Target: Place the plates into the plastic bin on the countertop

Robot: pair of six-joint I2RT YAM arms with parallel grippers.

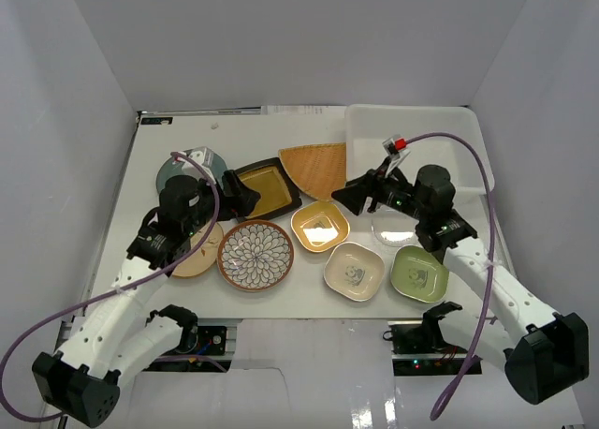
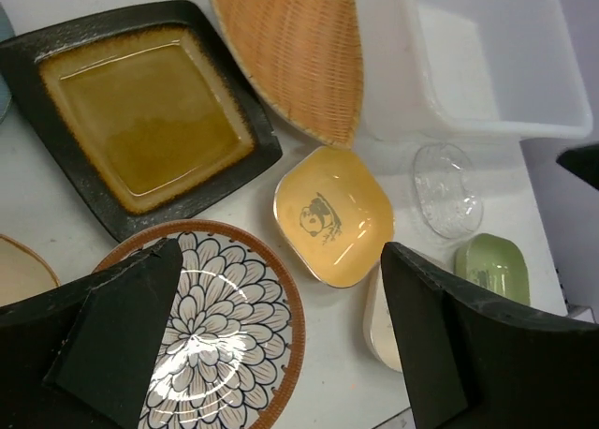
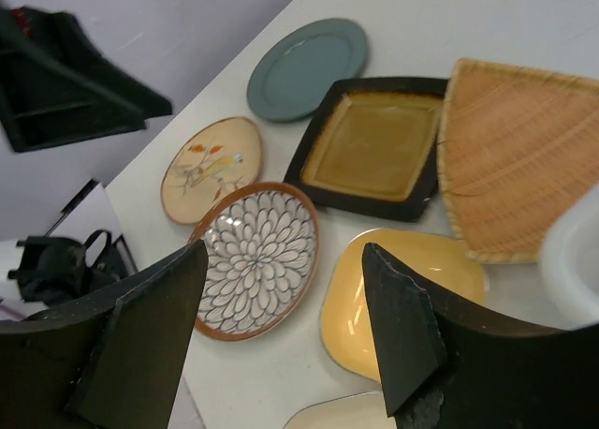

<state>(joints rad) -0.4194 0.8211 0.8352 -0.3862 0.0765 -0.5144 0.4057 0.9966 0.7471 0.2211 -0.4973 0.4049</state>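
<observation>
**Countertop** [image 1: 234, 134]: white, flat, with plain walls at the left, right and far sides.

**Plastic bin** [image 1: 440, 120]: white, translucent, rectangular with rounded corners. It stands at the far right corner of the countertop.

**Plates**: nine seen, all lying flat on the countertop outside the bin.
1. Teal plate [image 3: 307, 68]: round, far left. The left arm partly covers it in the top view.
2. Black-rimmed dish [image 1: 270, 187]: rectangular with a glazed yellow centre, just right of the teal plate.
3. Woven tray [image 1: 316, 167]: fan-shaped, between the black-rimmed dish and the bin, with its right edge just beside the bin wall.
4. Tan oval plate [image 3: 211, 170]: painted motif, on the near side of the teal plate.
5. Petal plate [image 1: 255, 254]: round with a brown rim, just right of the tan oval plate.
6. Yellow dish [image 1: 319, 226]: square with a small print in the middle, between the petal plate and the glass dish.
7. Cream dish [image 1: 354, 271]: square, close to the near edge.
8. Green dish [image 1: 418, 273]: square, just right of the cream dish.
9. Glass dish [image 2: 447, 190]: clear, just in front of the bin's near wall.

**Left gripper** [image 2: 281, 260]: jaws spread wide with nothing between them. It hangs above the petal plate and the near edge of the black-rimmed dish.

**Right gripper** [image 3: 285, 256]: jaws parted and holding nothing. It hangs above the yellow dish, near the bin's near left corner.
</observation>
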